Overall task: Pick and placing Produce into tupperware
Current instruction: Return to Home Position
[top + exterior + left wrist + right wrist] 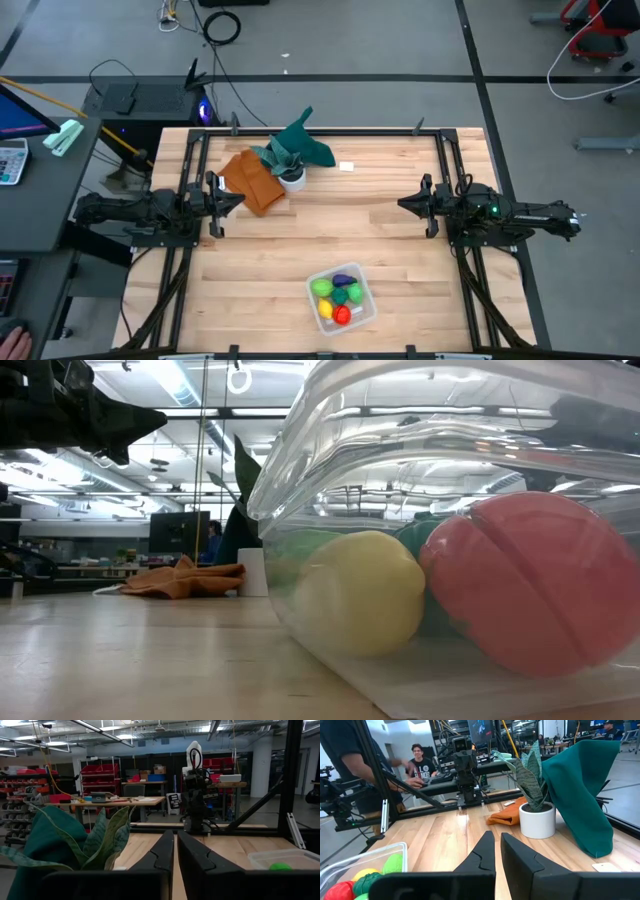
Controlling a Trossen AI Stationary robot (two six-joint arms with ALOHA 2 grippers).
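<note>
Small toy produce [338,300], yellow, green, red, purple, all inside clear shallow plastic container [318,277] near front edge of wooden table [400,260]. At sides, left gripper [228,201] and right gripper [408,205], fingers pressed together, empty. Step seems homing; next move needs only parking, I think

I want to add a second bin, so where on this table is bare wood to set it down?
Bare wood lies between the left gripper and right gripper, and either side of the tupperware. Crowded around the white pot, with orange cloth and teal cloth beside it.
</note>
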